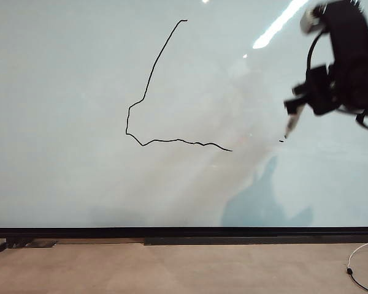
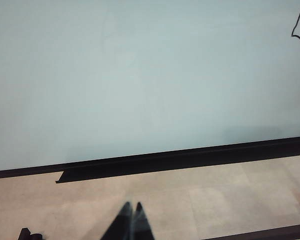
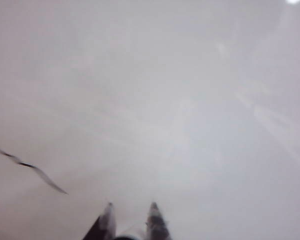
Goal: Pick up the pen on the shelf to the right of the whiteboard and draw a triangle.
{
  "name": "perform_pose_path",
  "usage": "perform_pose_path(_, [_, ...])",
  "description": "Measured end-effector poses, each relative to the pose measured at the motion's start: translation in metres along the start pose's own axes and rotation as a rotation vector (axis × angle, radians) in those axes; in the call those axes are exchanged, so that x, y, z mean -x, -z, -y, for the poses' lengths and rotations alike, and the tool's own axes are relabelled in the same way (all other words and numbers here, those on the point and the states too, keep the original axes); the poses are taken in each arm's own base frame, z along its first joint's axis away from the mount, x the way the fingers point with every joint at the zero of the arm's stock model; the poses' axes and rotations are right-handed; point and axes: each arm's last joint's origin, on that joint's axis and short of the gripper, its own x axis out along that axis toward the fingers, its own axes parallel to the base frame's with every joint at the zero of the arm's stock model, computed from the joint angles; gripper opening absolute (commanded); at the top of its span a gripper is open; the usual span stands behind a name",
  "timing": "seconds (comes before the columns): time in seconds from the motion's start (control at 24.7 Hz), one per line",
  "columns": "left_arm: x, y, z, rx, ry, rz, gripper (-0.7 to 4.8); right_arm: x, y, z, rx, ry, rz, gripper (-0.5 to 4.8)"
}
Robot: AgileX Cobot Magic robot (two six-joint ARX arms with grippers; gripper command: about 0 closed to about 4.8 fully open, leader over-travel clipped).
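The whiteboard (image 1: 67, 122) fills the exterior view. On it are the black strokes of the triangle (image 1: 148, 82): one slanted line from a top point down to a left corner, and a wobbly bottom line ending near the middle. My right gripper (image 1: 303, 101) hangs at the upper right, shut on the pen (image 1: 293, 121), whose tip points down at the board just above a small black dash (image 1: 281, 141). In the right wrist view the right gripper (image 3: 131, 212) faces the board, with the line's end (image 3: 35, 171) off to one side. My left gripper (image 2: 132, 206) is shut and holds nothing, low before the board.
A black lower frame and ledge (image 1: 233, 239) run along the board's foot, also seen as the ledge (image 2: 140, 167) in the left wrist view. A pale floor strip (image 1: 172, 269) lies below. A white cable (image 1: 356, 260) loops at the lower right.
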Motion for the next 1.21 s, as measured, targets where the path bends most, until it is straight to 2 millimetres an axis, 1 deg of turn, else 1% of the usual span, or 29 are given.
perform_pose_path(0.08, [0.000,0.000,0.000,0.000,0.000,0.000,-0.05,0.013,-0.011,-0.003,-0.006,-0.015,0.046,-0.03])
perform_pose_path(0.12, [0.000,0.000,0.000,0.000,0.000,0.000,-0.05,0.019,-0.021,-0.002,-0.025,-0.015,0.091,-0.03])
perform_pose_path(0.24, [0.000,0.000,0.000,0.000,0.000,0.000,-0.05,0.020,-0.036,-0.003,-0.094,-0.079,0.163,-0.03])
perform_pose_path(0.4, [0.000,0.000,0.000,0.000,0.000,0.000,-0.05,0.005,-0.058,-0.007,-0.138,-0.158,0.245,-0.03])
perform_pose_path(0.44, [0.000,0.000,0.000,0.000,0.000,0.000,-0.05,-0.001,-0.064,-0.007,-0.140,-0.171,0.256,-0.03])
perform_pose_path(0.49, [0.000,0.000,0.000,0.000,0.000,0.000,-0.05,-0.013,-0.077,-0.007,-0.145,-0.184,0.268,-0.03])
perform_pose_path(0.53, [0.000,0.000,0.000,0.000,0.000,0.000,-0.05,-0.021,-0.086,-0.007,-0.147,-0.192,0.276,-0.03])
perform_pose_path(0.73, [0.000,0.000,0.000,0.000,0.001,0.000,-0.05,-0.038,-0.110,-0.007,-0.129,-0.274,0.331,-0.03])
perform_pose_path(0.81, [0.000,0.000,0.000,0.000,0.000,0.000,-0.05,-0.041,-0.119,-0.008,-0.131,-0.290,0.367,-0.03])
perform_pose_path(1.01, [0.000,0.000,0.000,0.000,0.000,0.000,-0.05,-0.047,-0.131,-0.010,-0.124,-0.341,0.422,-0.03])
perform_pose_path(1.21, [0.000,0.000,0.000,0.000,0.000,0.000,-0.05,-0.069,-0.130,-0.015,-0.123,-0.349,0.421,-0.03])
